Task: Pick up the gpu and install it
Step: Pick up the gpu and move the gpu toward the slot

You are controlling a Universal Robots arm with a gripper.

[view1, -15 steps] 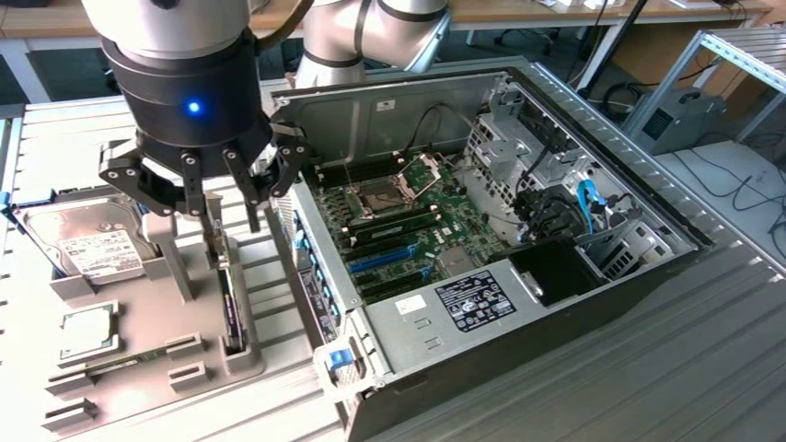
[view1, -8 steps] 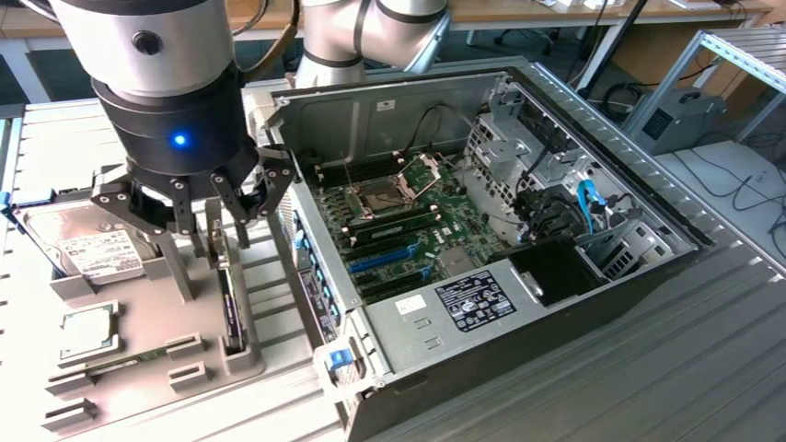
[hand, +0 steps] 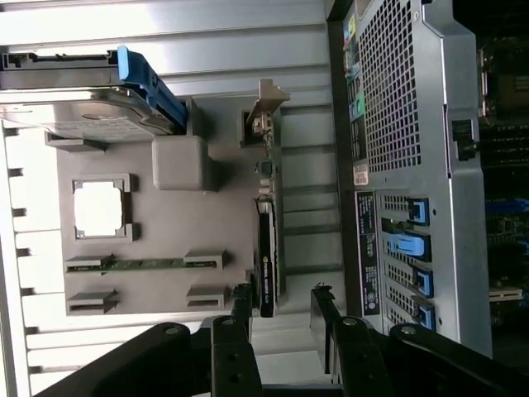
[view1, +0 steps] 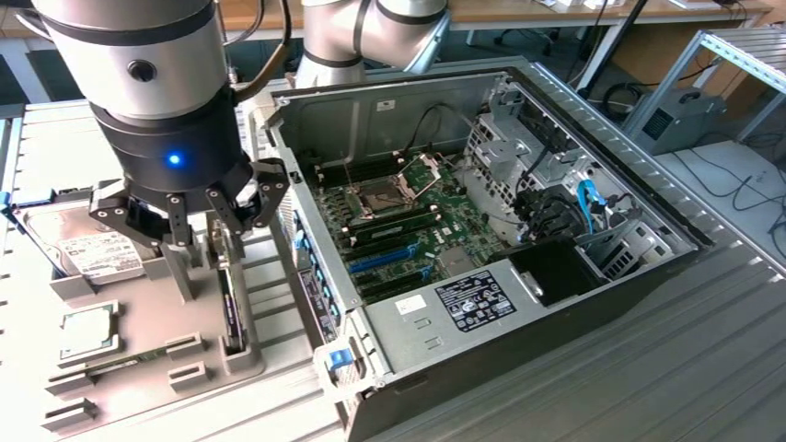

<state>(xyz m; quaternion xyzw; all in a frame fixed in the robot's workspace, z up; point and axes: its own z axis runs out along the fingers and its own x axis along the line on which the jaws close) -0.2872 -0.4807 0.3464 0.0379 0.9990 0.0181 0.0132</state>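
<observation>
Exterior view: hand [view1: 205,262] open over gpu [view1: 230,308] upright in tray [view1: 142,304]; hard drive [view1: 92,250], open computer case [view1: 356,115] flank it.

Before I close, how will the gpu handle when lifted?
Thin flat board: the gpu is probably stiff and light. Standing on edge in its tray slot, it may tip if nudged sideways. Bare components suggest a gentle pinch.
</observation>
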